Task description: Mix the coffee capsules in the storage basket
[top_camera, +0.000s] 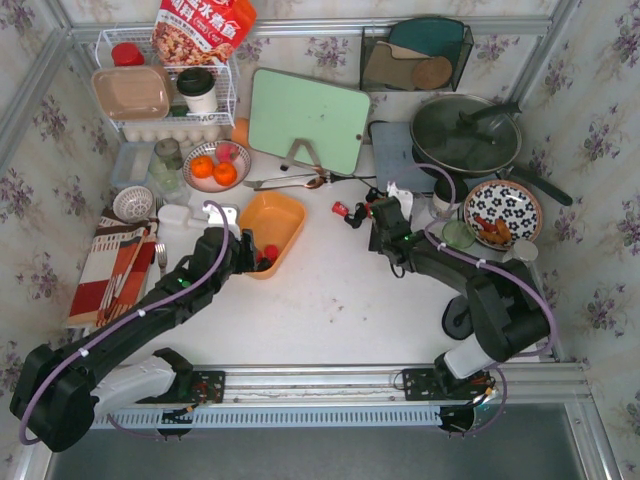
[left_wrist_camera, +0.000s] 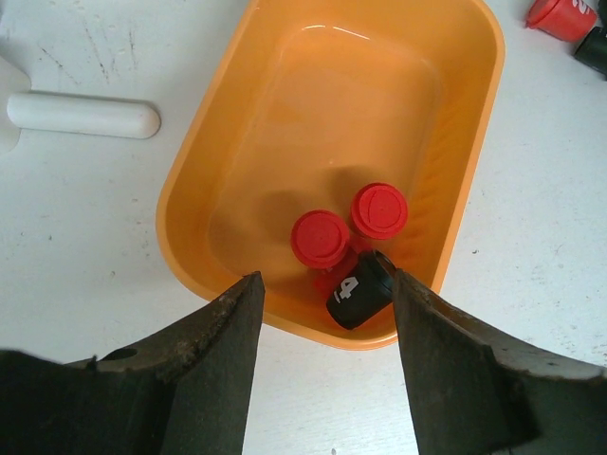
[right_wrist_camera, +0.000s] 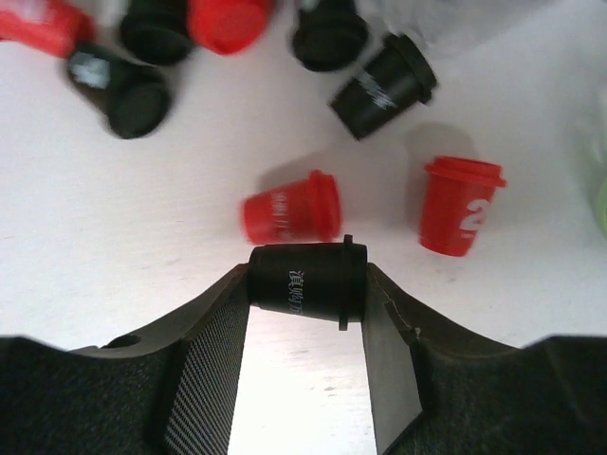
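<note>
Coffee capsules: one black capsule gripped sideways in the right pincer, three in the storage basket below the open left pincer.
Two red capsules and a black one lie in the basket just beyond that pincer's tips. Ahead of the right pincer, red and black capsules lie scattered on the worktop, a red one nearest.
</note>
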Controlling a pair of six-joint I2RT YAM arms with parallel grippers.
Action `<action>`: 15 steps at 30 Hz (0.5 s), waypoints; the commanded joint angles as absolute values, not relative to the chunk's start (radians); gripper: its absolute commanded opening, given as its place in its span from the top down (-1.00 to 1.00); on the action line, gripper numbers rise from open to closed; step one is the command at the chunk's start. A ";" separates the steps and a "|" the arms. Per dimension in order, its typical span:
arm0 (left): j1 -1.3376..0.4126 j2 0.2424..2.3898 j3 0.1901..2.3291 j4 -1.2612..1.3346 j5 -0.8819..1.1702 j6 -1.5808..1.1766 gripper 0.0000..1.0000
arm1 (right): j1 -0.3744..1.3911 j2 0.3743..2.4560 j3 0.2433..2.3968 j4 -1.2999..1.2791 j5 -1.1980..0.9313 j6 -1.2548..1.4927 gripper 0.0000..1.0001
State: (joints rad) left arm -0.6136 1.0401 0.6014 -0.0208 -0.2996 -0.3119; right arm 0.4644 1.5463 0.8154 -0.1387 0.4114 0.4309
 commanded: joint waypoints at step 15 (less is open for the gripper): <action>-0.614 0.988 0.590 0.015 -0.331 -0.323 -0.19 | 0.867 1.821 1.319 0.048 0.221 0.282 0.15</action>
State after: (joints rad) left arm -0.6136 1.0092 0.5976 -0.0200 -0.3046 -0.3164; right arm 0.8322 1.7306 1.2331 -0.0189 0.2699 0.3073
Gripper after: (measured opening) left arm 0.597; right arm 0.517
